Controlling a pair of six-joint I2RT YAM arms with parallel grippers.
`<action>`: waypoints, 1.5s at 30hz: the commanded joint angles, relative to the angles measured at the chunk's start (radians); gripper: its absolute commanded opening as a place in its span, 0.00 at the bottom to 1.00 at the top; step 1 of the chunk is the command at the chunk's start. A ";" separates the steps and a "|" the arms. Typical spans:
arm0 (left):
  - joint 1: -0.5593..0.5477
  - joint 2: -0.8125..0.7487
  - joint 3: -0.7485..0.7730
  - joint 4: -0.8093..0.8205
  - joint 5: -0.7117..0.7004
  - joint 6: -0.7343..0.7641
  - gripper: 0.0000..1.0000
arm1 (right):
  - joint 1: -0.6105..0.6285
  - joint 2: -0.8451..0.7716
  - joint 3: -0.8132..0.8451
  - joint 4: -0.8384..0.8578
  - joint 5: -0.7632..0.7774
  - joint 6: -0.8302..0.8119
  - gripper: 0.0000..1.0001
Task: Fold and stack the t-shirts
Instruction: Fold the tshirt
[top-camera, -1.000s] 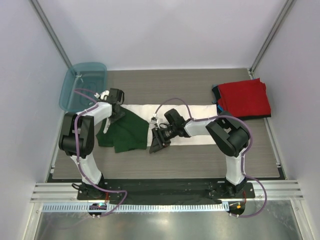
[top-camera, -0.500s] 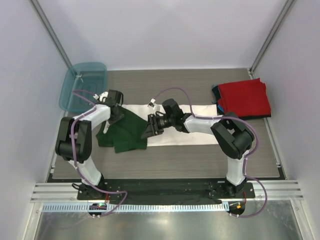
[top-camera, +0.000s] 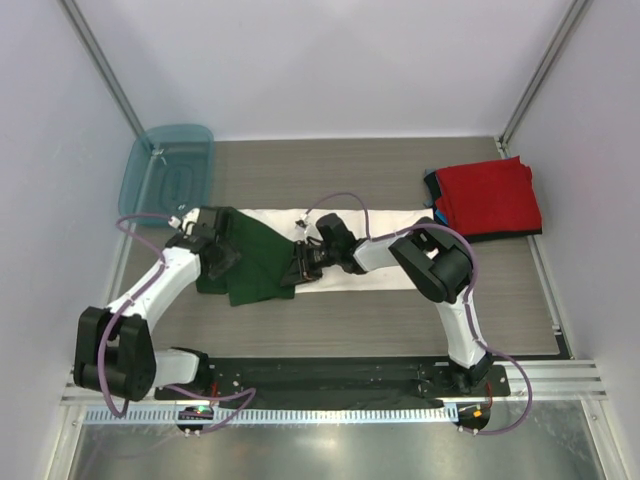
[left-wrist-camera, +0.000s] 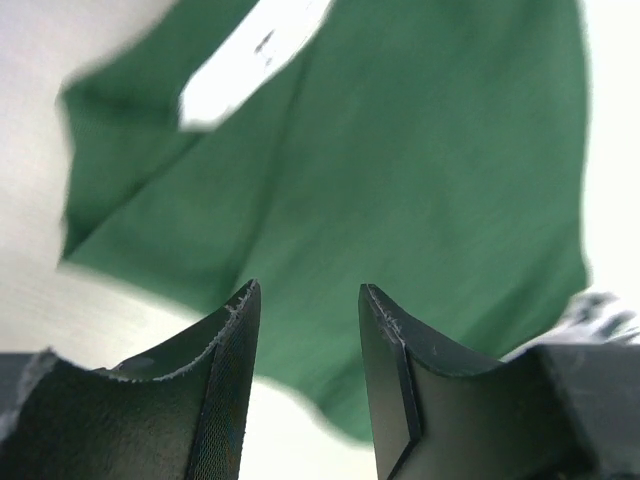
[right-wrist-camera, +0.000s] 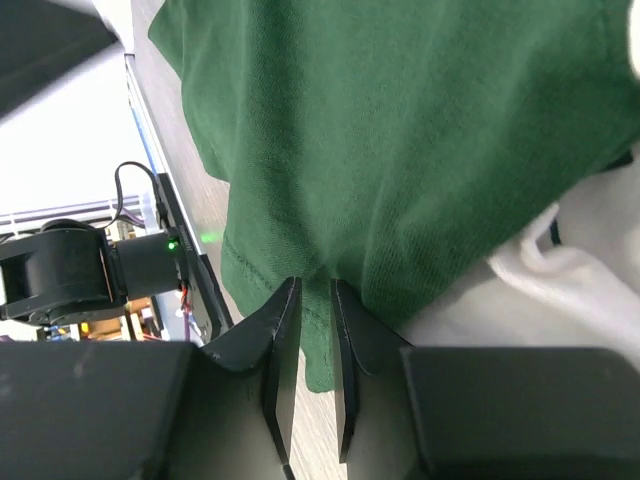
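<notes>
A white t-shirt (top-camera: 355, 280) with dark green sleeves lies flat mid-table. One green sleeve (top-camera: 255, 255) spreads at its left end. My left gripper (top-camera: 222, 260) hovers over the sleeve's left part. In the left wrist view its jaws (left-wrist-camera: 305, 288) stand open above the green cloth (left-wrist-camera: 420, 150), holding nothing. My right gripper (top-camera: 293, 272) is at the sleeve's right lower edge. In the right wrist view it (right-wrist-camera: 315, 285) is shut on the green hem (right-wrist-camera: 400, 130), beside the white body (right-wrist-camera: 560, 290). A folded red t-shirt (top-camera: 487, 195) tops a pile at the back right.
A teal plastic tub (top-camera: 168, 170) stands at the back left corner of the table. Dark and blue folded cloth edges (top-camera: 434, 205) show under the red shirt. Metal frame posts run along both sides, and the arm bases sit at the near rail.
My right gripper moved left along the shirt to the sleeve's edge and closed on the hem. The left arm swung outward, and its gripper slid from the sleeve's top down to its left part.
</notes>
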 joint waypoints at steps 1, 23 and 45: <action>-0.007 -0.081 -0.032 -0.126 0.049 -0.019 0.45 | 0.005 -0.005 0.026 -0.062 0.071 -0.068 0.24; -0.007 -0.152 -0.198 -0.064 0.167 0.030 0.28 | 0.006 0.019 0.028 -0.045 0.043 -0.073 0.25; -0.008 -0.038 -0.238 0.009 0.030 -0.042 0.07 | 0.005 0.028 0.031 -0.033 0.020 -0.061 0.27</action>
